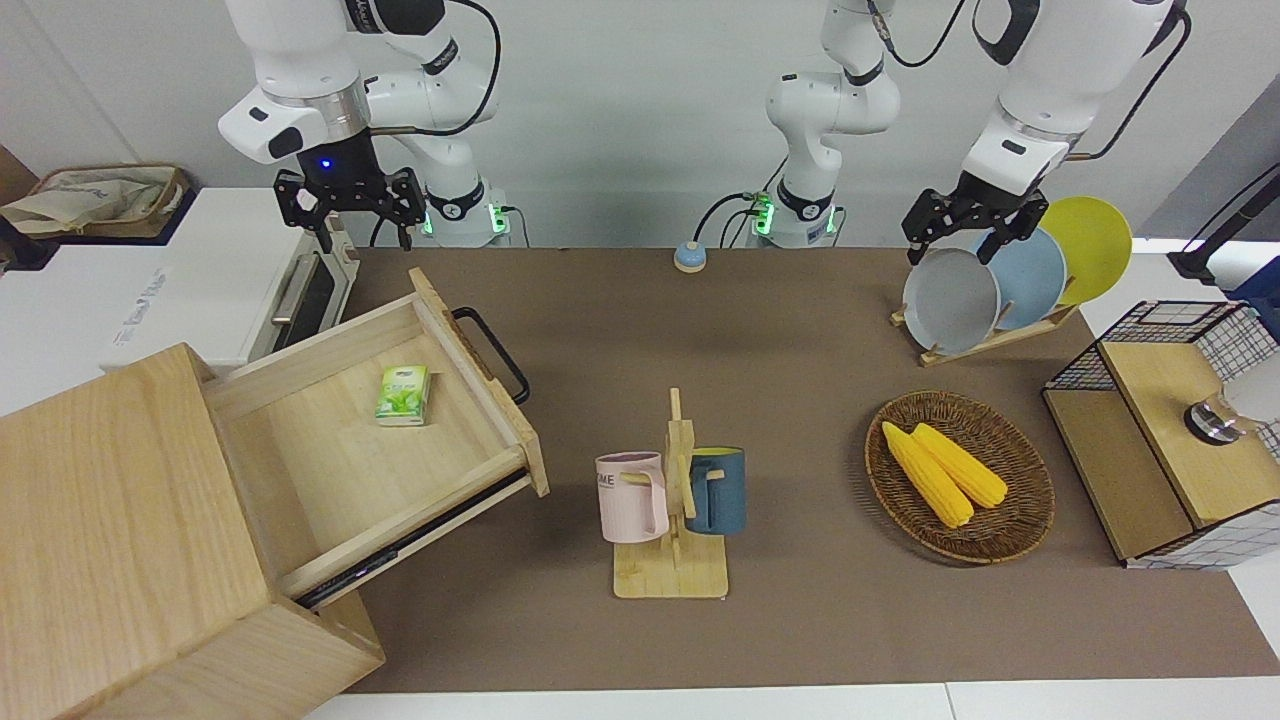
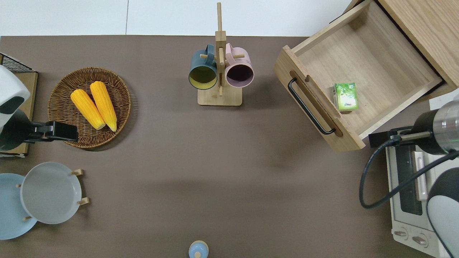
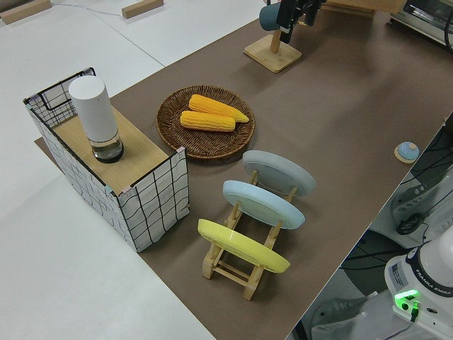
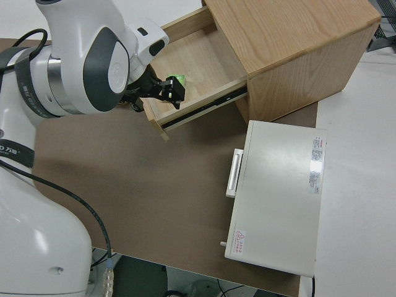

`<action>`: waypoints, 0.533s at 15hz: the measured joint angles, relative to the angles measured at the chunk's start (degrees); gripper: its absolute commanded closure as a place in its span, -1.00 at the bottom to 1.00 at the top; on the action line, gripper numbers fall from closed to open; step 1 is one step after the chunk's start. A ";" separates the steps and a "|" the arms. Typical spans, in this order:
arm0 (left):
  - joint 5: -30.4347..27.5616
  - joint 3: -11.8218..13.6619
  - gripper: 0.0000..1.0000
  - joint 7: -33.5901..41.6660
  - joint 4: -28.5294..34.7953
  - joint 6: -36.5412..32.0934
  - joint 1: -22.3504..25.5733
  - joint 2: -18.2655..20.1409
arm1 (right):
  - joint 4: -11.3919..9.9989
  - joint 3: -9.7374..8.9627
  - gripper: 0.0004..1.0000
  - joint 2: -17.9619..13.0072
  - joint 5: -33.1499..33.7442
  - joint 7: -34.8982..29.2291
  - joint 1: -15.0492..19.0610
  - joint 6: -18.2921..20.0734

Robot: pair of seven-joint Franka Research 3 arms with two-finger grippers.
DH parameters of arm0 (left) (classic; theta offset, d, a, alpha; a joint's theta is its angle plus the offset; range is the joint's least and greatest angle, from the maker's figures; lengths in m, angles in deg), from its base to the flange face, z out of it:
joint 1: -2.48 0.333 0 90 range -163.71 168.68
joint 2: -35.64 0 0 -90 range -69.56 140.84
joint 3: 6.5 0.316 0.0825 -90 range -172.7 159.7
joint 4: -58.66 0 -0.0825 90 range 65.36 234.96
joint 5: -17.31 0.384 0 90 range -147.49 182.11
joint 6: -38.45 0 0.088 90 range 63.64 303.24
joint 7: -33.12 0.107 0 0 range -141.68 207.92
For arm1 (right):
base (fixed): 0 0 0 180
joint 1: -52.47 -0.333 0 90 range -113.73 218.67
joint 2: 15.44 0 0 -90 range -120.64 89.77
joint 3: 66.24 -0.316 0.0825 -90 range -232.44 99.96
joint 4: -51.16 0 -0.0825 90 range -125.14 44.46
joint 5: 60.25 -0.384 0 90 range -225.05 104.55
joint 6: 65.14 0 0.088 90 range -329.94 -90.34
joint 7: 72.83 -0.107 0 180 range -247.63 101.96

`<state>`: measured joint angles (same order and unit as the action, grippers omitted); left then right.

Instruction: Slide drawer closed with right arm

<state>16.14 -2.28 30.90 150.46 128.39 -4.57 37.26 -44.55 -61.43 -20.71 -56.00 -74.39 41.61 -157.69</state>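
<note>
The drawer (image 1: 330, 450) stands pulled far out of the big pale-wood box (image 1: 110, 520) at the right arm's end of the table. Its black loop handle (image 1: 492, 352) faces the table's middle. A green packet (image 1: 403, 395) lies inside it. The drawer also shows in the overhead view (image 2: 376, 61) and in the right side view (image 4: 198, 62). My right gripper (image 1: 362, 238), under a blue wrist light, is open and empty. In the overhead view it (image 2: 385, 138) hangs by the drawer's corner nearest the robots, at the toaster oven's edge, apart from the handle (image 2: 308, 107). My left arm is parked, its gripper (image 1: 955, 240) open.
A white toaster oven (image 1: 200, 280) stands beside the box, nearer the robots. A mug rack (image 1: 672, 500) with two mugs stands mid-table. A basket with corn (image 1: 960, 478), a plate rack (image 1: 1000, 285) and a wire-grid cabinet (image 1: 1160, 430) are toward the left arm's end.
</note>
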 measured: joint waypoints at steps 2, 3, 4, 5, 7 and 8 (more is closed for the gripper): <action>0.00 0.00 -0.99 0.00 0.00 0.00 0.00 0.00 | 0.01 0.00 -0.98 0.01 -0.02 0.00 -0.04 0.00; 0.00 0.00 -1.00 0.00 0.00 0.00 0.00 0.00 | 0.06 -0.03 -0.98 0.03 -0.02 0.00 -0.10 0.00; 0.00 0.00 -0.99 0.00 0.00 0.00 0.00 0.00 | 0.14 -0.07 -0.98 0.09 -0.02 0.00 -0.14 0.00; 0.00 0.00 -1.00 0.00 0.00 0.00 0.00 0.00 | 0.22 -0.08 -0.98 0.16 -0.02 0.00 -0.19 0.00; 0.00 0.00 -0.99 0.00 0.00 0.00 0.00 0.00 | 0.38 -0.08 -0.98 0.32 -0.02 0.00 -0.24 0.00; 0.00 0.00 -0.99 0.00 0.00 0.00 0.00 0.00 | 0.43 -0.08 -0.98 0.40 -0.02 0.00 -0.25 0.00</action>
<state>16.14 -2.27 30.90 150.46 128.39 -4.57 37.27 -44.12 -61.52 -20.32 -56.02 -74.39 41.36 -157.69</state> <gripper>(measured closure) 0.009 0.009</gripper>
